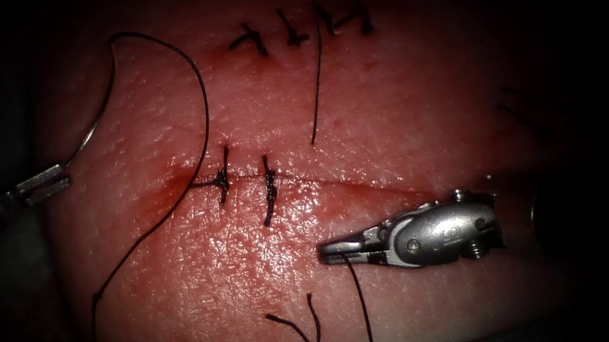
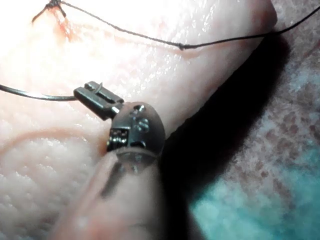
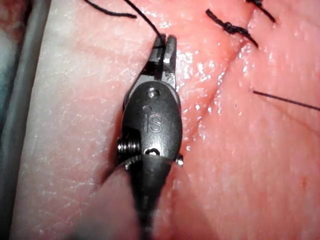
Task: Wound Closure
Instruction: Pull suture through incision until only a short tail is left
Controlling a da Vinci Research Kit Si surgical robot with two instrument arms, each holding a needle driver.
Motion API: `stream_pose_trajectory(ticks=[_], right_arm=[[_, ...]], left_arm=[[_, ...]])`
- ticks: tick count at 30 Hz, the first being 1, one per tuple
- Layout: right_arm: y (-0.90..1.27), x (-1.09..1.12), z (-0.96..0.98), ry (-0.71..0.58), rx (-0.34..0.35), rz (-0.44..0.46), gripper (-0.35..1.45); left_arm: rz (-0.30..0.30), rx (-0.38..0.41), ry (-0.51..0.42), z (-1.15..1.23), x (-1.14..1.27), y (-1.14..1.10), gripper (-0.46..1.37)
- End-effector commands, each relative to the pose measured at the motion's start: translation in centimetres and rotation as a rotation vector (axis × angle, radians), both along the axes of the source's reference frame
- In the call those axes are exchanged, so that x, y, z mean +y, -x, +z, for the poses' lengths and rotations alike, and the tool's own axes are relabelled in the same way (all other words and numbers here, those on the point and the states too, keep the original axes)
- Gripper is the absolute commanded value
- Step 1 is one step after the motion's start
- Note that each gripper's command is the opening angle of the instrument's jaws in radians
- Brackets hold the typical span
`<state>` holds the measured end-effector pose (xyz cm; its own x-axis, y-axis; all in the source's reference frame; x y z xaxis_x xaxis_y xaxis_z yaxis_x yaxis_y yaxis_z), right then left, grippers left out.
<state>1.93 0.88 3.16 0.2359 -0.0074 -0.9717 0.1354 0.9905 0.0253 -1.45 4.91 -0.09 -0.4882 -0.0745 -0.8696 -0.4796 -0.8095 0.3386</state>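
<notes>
While the left arm's small steel hand (image 1: 44, 184) sits at the left edge of the frame, its two jaws are clamped on one end of the thin curved steel needle (image 1: 95, 125). The needle arcs up toward the upper left, free above the pale pink pork tissue (image 1: 398, 112) and not inside it. The long black thread (image 1: 196, 121) runs from the needle's upper end down past the left one of the two dark stitches (image 1: 224, 176) across the horizontal cut (image 1: 360, 183) at the centre. At the lower right, below the cut, the right arm's rounded silver hand (image 1: 335, 248) has its jaws together on a thread strand that hangs down.
</notes>
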Motion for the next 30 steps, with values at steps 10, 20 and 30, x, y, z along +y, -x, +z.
stream_pose_trajectory(ticks=[10, 20, 30], right_arm=[[-0.04, -0.39, -0.24, 0.025, -0.006, -0.074, -0.35], [-0.09, -0.82, -0.45, 0.047, 0.006, -0.151, -0.35], [-0.10, -1.14, -0.57, 0.050, 0.022, -0.202, -0.35]], left_arm=[[0.007, 0.000, -0.003, 0.01, 0.00, 0.04, -0.35], [0.009, -0.001, -0.003, 0.01, 0.00, 0.02, -0.35], [0.010, 0.001, -0.005, 0.01, 0.00, 0.03, -0.35]])
